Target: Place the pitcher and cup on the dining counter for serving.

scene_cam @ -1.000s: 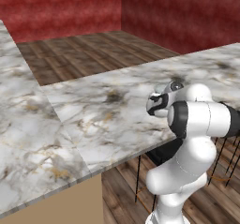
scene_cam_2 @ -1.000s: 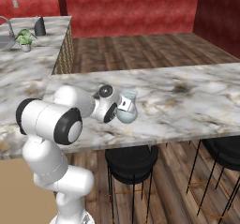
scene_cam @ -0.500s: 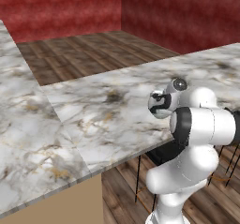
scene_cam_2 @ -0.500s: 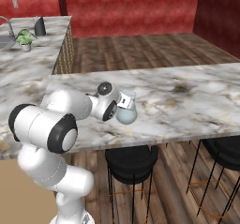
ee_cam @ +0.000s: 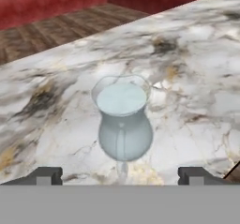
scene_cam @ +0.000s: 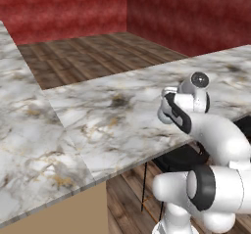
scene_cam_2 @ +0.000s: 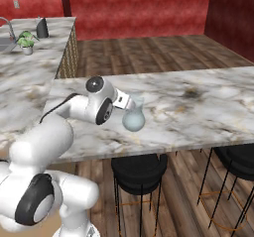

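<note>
The pitcher (ee_cam: 124, 124), a pale blue-grey translucent jug, stands upright on the dining counter (ee_cam: 197, 78). My gripper (ee_cam: 120, 175) is open just behind it, with one fingertip (ee_cam: 47, 175) on either side and neither touching the jug. From the right base view, the pitcher (scene_cam_2: 134, 118) sits near the front edge of the dining counter (scene_cam_2: 198, 112), right in front of my gripper (scene_cam_2: 126, 102). The handle faces the hand. The cup is out of view.
Black bar stools (scene_cam_2: 139, 169) (scene_cam_2: 243, 161) stand under the counter's near edge. A second marble counter at the back left carries a potted plant (scene_cam_2: 26, 41), a dark kettle (scene_cam_2: 42, 29) and a sink. Wood floor and red walls lie beyond.
The gripper, still open, has been moving in on the pitcher. The pitcher stays standing on the counter. The arm's elbow has swung lower.
</note>
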